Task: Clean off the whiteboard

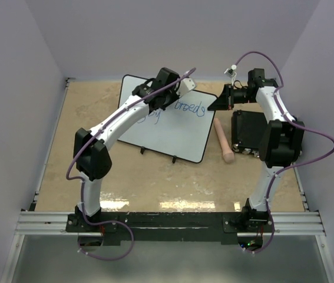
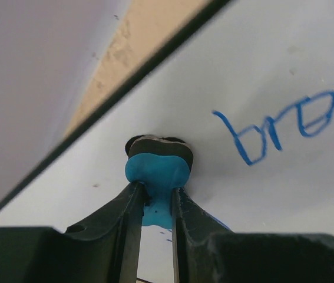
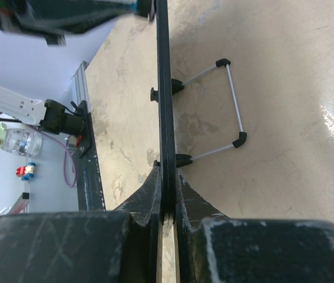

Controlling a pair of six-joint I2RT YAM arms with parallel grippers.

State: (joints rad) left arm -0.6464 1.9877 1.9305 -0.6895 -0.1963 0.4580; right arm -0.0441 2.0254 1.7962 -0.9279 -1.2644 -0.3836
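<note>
- Held up over the tan speckled counter, about mid-field, is the large white rectangular whiteboard with a thin black rim and rounded corners. It sits skewed, its near edge running down to the right.
- Blue handwriting sits in the board's upper right part. It reads roughly "breeds", with more blue marks to its left partly hidden under the left arm.
- Left pincer: nearly closed, with a small blue eraser clamped between its fingers. The eraser's dark felt pad is pressed flat on the white surface near the board's far edge, beside the start of the writing.
- Right pincer: closed on the whiteboard's black rim at the board's right side. The right wrist view shows the board edge-on, running straight up from between the fingers.
- A thin wire stand with black end caps juts from the board's underside in that view.
- Two small black feet show at the board's near edge in the top view.
- A black rectangular box sits on the counter to the right of the board, under the right arm.
- A pinkish-tan cylindrical stick lies between board and box, touching neither as far as the top view shows.
</note>
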